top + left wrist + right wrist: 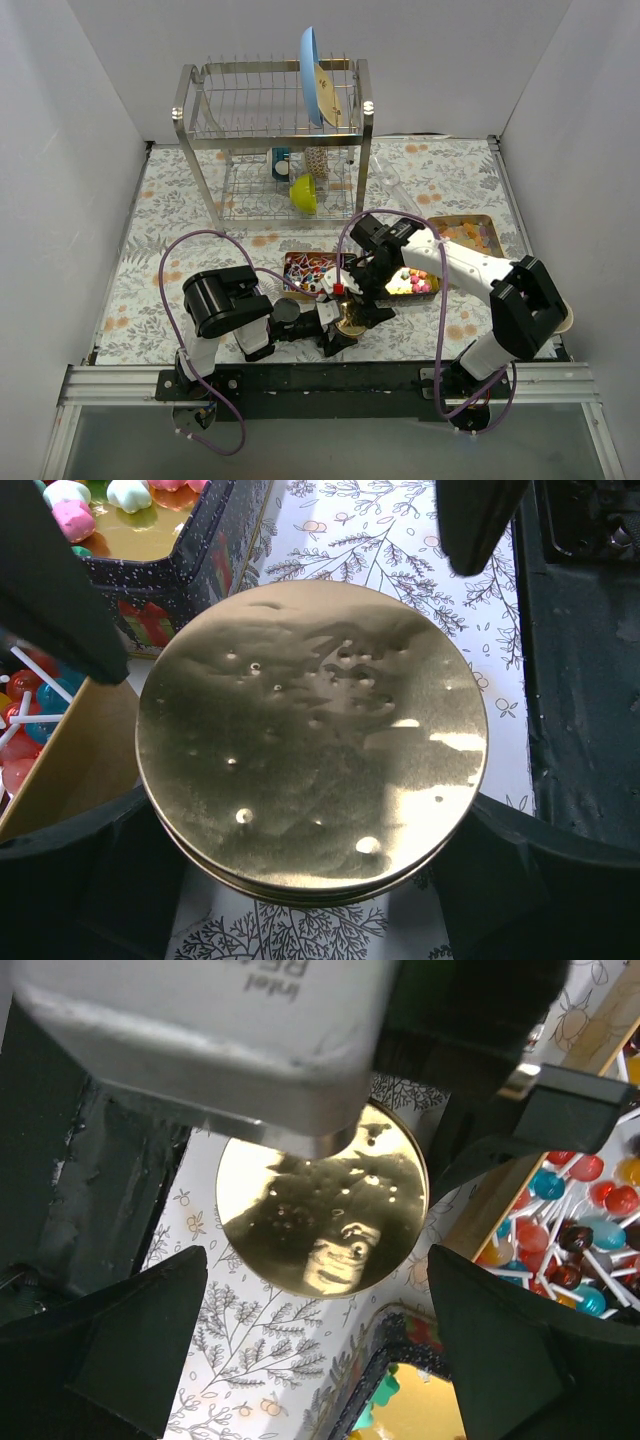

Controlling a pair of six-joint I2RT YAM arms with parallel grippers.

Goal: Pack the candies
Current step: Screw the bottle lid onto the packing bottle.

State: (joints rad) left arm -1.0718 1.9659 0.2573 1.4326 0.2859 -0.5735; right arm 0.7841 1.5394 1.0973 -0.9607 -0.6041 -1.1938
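A round gold lid lies between my left gripper's two fingers, which press on its opposite edges low over the table. In the top view the lid is in front of a dark tin that holds pastel candies. These candies also show in the left wrist view. My right gripper is open and empty. It hovers over the lid. Red and blue sweets on white sticks fill a wooden tray.
A second tray with orange-yellow candies stands at the back right. A metal dish rack with a blue plate and a green bowl stands at the back. The black base rail runs along the near edge.
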